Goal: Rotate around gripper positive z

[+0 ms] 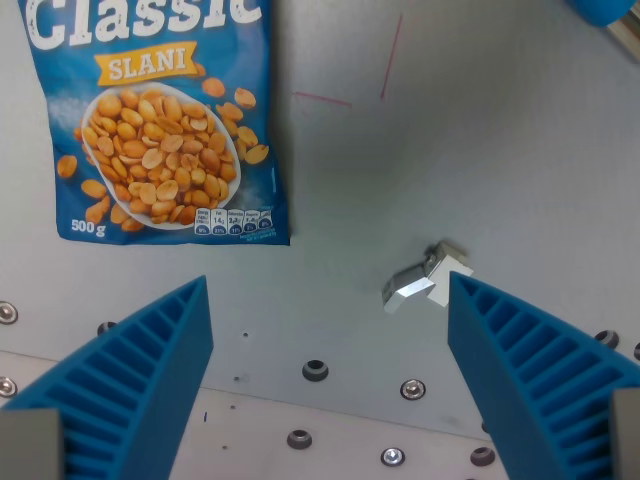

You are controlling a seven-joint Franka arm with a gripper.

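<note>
Wrist view looks straight down on a grey table [480, 150]. Gripper [330, 370] spread wide, nothing between the two blue ribbed fingers [150, 360]; it holds nothing. That fits the task, which is a pure twist about the gripper's own axis with no object to grasp, so no task object is present. A blue bag of peanuts [160, 120] lies flat at the wrist view's upper left, well apart from the fingers. A small metal bracket [425, 278] rests just beside the inner edge of the finger on the wrist view's right; no contact. Judgement: this high above the table, there is nothing a turning finger might brush.
</note>
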